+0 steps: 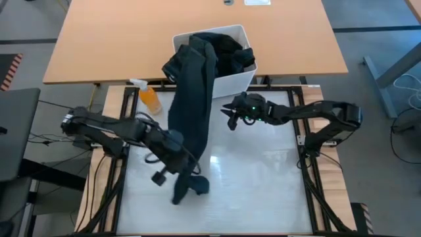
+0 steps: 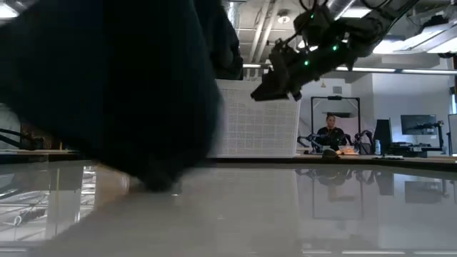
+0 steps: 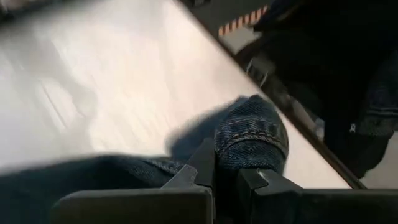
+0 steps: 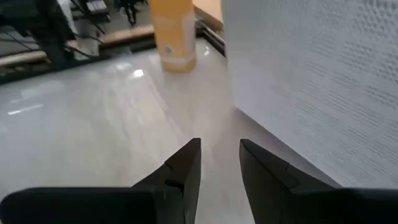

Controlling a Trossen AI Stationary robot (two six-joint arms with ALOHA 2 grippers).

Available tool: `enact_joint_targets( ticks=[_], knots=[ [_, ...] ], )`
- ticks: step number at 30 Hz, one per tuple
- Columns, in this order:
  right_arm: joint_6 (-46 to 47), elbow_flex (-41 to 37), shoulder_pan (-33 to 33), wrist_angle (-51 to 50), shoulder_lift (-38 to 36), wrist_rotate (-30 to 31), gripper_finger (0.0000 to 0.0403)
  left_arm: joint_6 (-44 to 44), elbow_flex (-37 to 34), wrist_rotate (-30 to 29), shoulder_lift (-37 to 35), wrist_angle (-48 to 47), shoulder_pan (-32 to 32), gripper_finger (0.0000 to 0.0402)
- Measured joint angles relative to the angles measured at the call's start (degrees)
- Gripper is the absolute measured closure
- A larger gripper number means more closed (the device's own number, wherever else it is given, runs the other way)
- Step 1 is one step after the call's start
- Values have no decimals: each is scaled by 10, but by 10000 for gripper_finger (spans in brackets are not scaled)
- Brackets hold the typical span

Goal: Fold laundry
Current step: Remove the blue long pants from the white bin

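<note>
I see the left gripper clamped on the dark navy trousers, which stretch from the white bin down to the bench. Black clothing fills the bin. The right gripper hangs empty, partly parted, beside the bin, orange bottle nearby.

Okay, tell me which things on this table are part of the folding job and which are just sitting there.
Part of the job:
- dark trousers, pinched by the left end effector and trailing out of the bin
- black clothing in the bin

Just sitting there:
- white bin
- orange spray bottle
- right end effector, holding nothing, beside the bin
</note>
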Motion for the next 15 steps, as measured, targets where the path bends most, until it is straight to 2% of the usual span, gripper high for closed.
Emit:
enact_joint_targets(
  ticks=[5,9,11,15],
  knots=[
    [2,0,-9,-49,-15,1,266,-137,-157,-1,-14,102,4,401],
    [2,0,-8,-82,-51,0,266,-203,-230,-8,-13,141,4,401],
    [2,0,-6,-94,-66,0,266,-217,-252,-40,-14,149,4,399],
    [6,0,4,-116,-91,1,266,-239,-264,-161,-13,118,4,379]
  ],
)
